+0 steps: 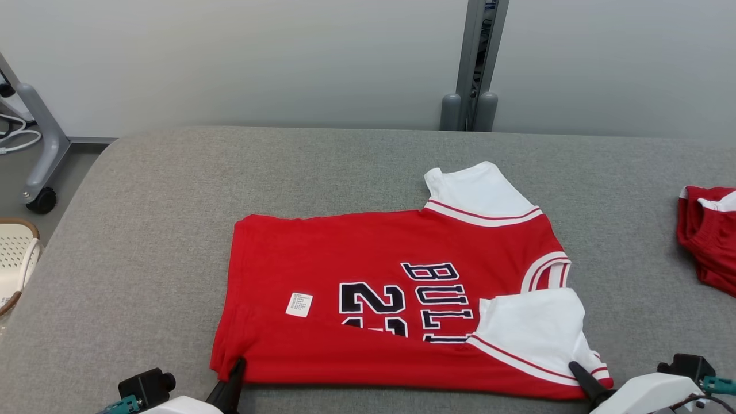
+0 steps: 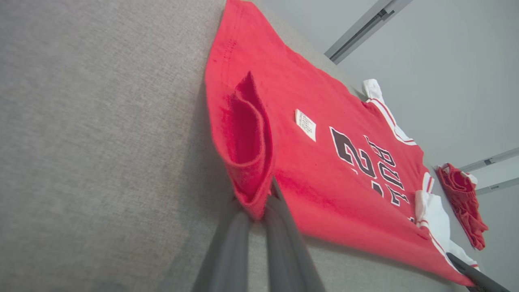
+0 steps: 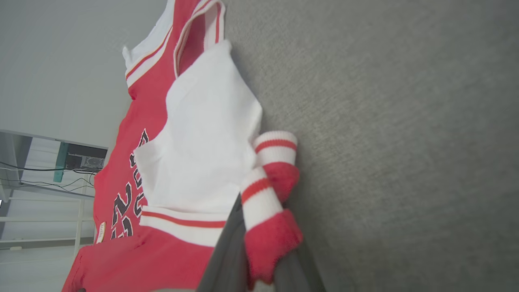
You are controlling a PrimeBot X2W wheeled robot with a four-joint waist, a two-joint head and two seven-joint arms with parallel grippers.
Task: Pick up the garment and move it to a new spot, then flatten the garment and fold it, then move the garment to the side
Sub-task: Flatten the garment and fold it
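The garment (image 1: 374,276) is a red jersey with white sleeves and dark numbers, lying spread on the grey table (image 1: 172,190), hem to the left and collar to the right. Its near edge is folded over the lower part of the print. My left gripper (image 1: 234,369) is shut on the near hem corner; the left wrist view shows red cloth (image 2: 247,134) bunched between the fingertips (image 2: 263,205). My right gripper (image 1: 577,371) is shut on the near sleeve corner, where striped trim and red cloth (image 3: 267,219) are pinched between the fingers (image 3: 227,251).
A second red garment (image 1: 710,238) lies bunched at the table's right edge. A white perforated basket (image 1: 14,256) sits off the table's left side, beyond it a wheeled grey stand leg (image 1: 43,155). A grey post (image 1: 474,69) rises behind the table.
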